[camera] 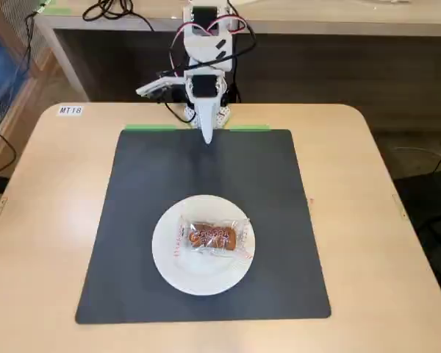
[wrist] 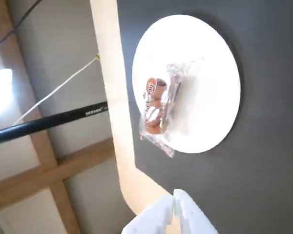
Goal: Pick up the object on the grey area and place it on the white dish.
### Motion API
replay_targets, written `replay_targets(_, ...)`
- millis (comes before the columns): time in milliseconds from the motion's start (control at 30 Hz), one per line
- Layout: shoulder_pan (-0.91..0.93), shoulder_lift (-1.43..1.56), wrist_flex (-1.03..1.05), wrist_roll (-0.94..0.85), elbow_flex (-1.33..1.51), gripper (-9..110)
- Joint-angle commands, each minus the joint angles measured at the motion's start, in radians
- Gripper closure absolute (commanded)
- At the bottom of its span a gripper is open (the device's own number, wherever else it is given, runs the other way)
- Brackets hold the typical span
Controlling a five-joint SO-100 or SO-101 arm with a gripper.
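Observation:
The snack packet (camera: pixel 212 237), clear wrapper with orange-brown contents, lies on the white dish (camera: pixel 167 257). The dish sits near the front middle of the dark grey mat (camera: pixel 272 184). My gripper (camera: pixel 206 137) is folded back at the mat's far edge, pointing down, shut and empty, well away from the dish. In the wrist view the packet (wrist: pixel 158 105) lies across the left side of the dish (wrist: pixel 210 73) on the mat (wrist: pixel 263 170), with one end over the rim. The closed white gripper (wrist: pixel 177 204) enters from the bottom edge.
The mat lies on a light beige table (camera: pixel 51 220) with rounded corners and a label (camera: pixel 70 110) at the far left. Green tape strips (camera: pixel 151 127) mark the mat's far edge. Cables (camera: pixel 121 11) and another table stand behind the arm's base. A black bar (wrist: pixel 49 122) shows below the table edge.

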Motion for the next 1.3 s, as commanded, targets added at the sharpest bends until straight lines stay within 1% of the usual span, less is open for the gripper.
replay_targets(0, 0.006, 0.186, -0.061, -0.032, 0.187, 102)
replay_targets(300, 0.043, 0.603, -0.052, -0.041, 0.594, 102)
replay_targets(667, 0.017, 0.606, -0.046, -0.051, 0.834, 102)
replay_targets(1267, 0.025, 0.606, -0.038, -0.064, 0.838, 101)
